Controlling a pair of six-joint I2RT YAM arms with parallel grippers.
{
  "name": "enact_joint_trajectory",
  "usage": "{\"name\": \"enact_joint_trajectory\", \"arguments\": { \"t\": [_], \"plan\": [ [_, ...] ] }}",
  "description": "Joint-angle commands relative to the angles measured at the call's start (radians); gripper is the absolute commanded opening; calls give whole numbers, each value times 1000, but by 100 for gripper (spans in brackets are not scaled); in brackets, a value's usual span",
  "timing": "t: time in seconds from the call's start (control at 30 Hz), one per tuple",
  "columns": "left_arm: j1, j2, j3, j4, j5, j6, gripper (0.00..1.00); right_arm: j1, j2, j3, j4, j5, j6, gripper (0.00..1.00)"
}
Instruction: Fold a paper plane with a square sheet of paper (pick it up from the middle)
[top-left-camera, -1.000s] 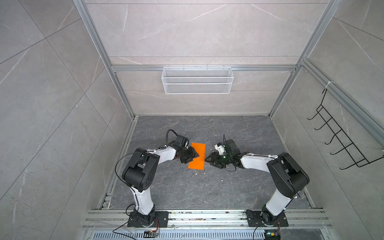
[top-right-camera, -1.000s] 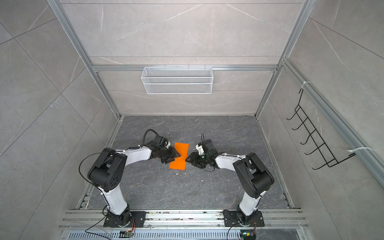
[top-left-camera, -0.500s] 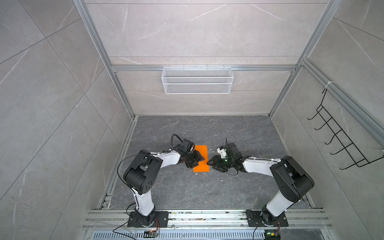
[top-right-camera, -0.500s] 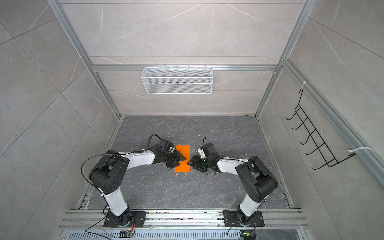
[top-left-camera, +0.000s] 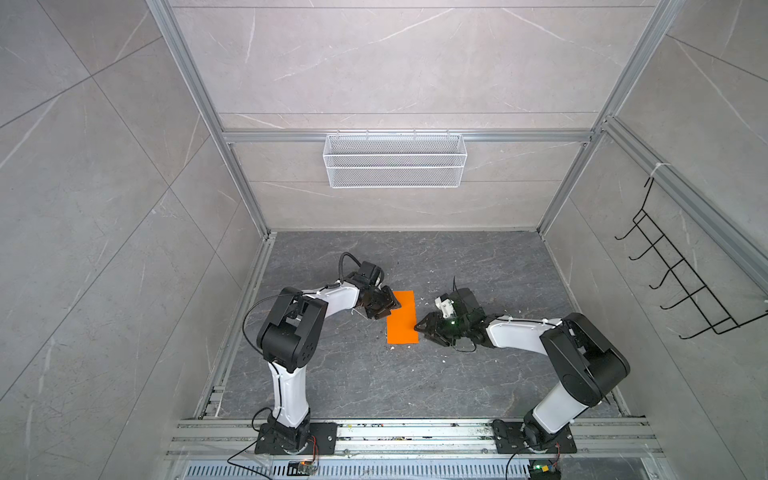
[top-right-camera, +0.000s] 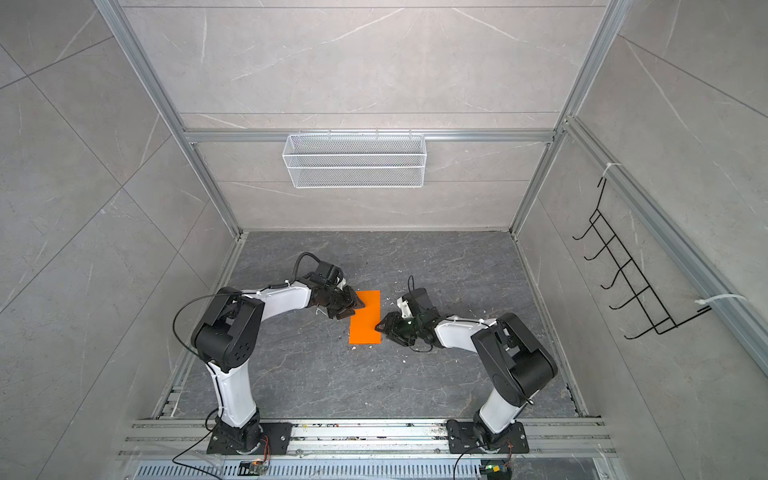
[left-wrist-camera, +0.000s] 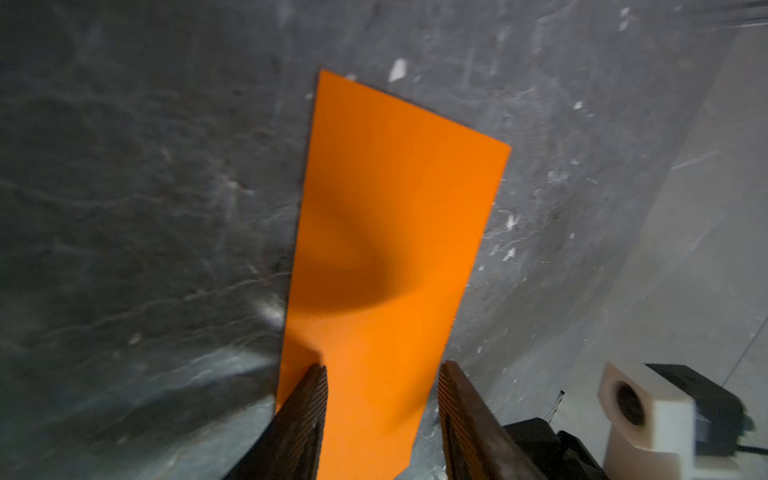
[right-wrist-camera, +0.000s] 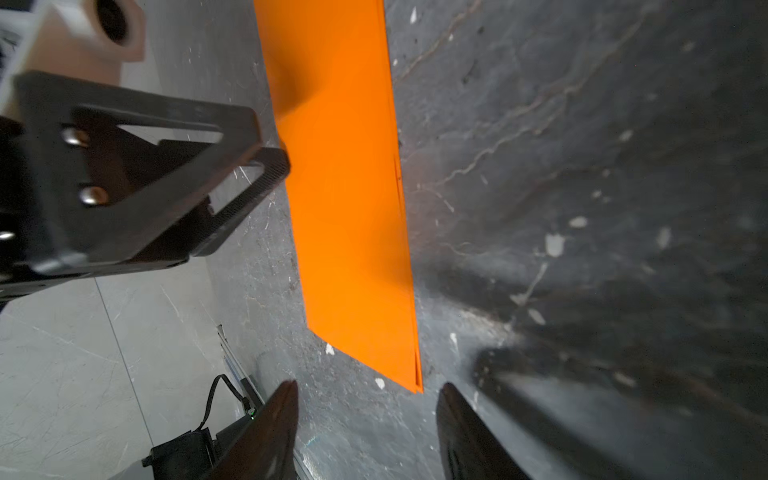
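The square sheet of paper (top-left-camera: 402, 318) (top-right-camera: 365, 320) is bright orange and lies flat on the dark floor, folded in half into a long rectangle. No paper plane is in view. My left gripper (top-left-camera: 394, 305) (left-wrist-camera: 382, 368) is open at the far left part of the sheet. Its fingers (left-wrist-camera: 309, 407) straddle the paper's end, and one overlaps the long edge. My right gripper (top-left-camera: 419, 328) (right-wrist-camera: 368, 388) is open and holds nothing. It is low by the near right edge, just short of the paper's corner (right-wrist-camera: 417, 384), where two layers show.
Small white scraps (top-left-camera: 409, 345) dot the floor around the paper. A white wire basket (top-left-camera: 395, 160) hangs on the back wall and a black hook rack (top-left-camera: 681, 286) on the right wall. The aluminium base rail (top-left-camera: 415, 432) runs along the front.
The paper was slanted and now lies straight, slightly nearer the front. My left gripper has moved towards the sheet's far end. The right gripper has barely moved.
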Motion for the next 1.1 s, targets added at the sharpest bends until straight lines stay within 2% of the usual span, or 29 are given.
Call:
{"name": "enact_joint_trajectory", "arguments": {
  "t": [0.0, 0.47, 1.07],
  "plan": [
    [14, 20, -4, -29, 37, 3, 45, 12, 16, -2, 12, -8, 16, 56],
    [32, 48, -36, -14, 70, -50, 44, 39, 83, 18, 25, -35, 27, 52],
    [33, 37, -44, -13, 68, -53, 43, 39, 131, -4, 193, -43, 96, 37]
  ]
}}
